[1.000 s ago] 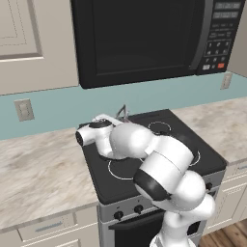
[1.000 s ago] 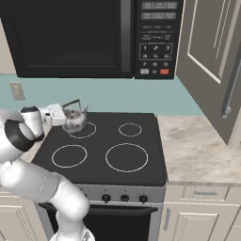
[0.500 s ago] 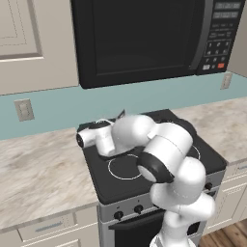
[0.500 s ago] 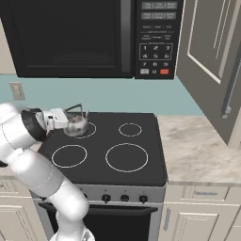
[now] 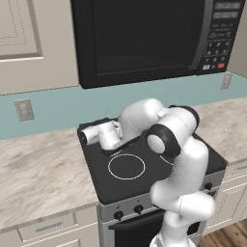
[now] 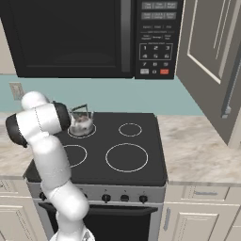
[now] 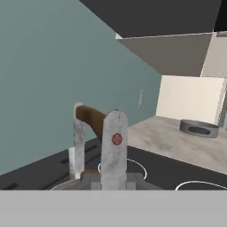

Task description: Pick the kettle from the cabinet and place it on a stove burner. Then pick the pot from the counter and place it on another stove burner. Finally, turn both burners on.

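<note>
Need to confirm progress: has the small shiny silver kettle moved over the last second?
Yes. The small shiny silver kettle moved slightly right, at the black glass cooktop's rear-left burner circle.

No readable text is showing anywhere but on the microwave keypad. The microwave keypad (image 6: 155, 49) is carrying rows of small pale button markings and one red button, with the digits readable in the right base view; the same panel (image 5: 219, 44) is showing illegible in the left base view. The kettle's metal handle bracket is bearing a small round red emblem with no legible lettering.
</note>
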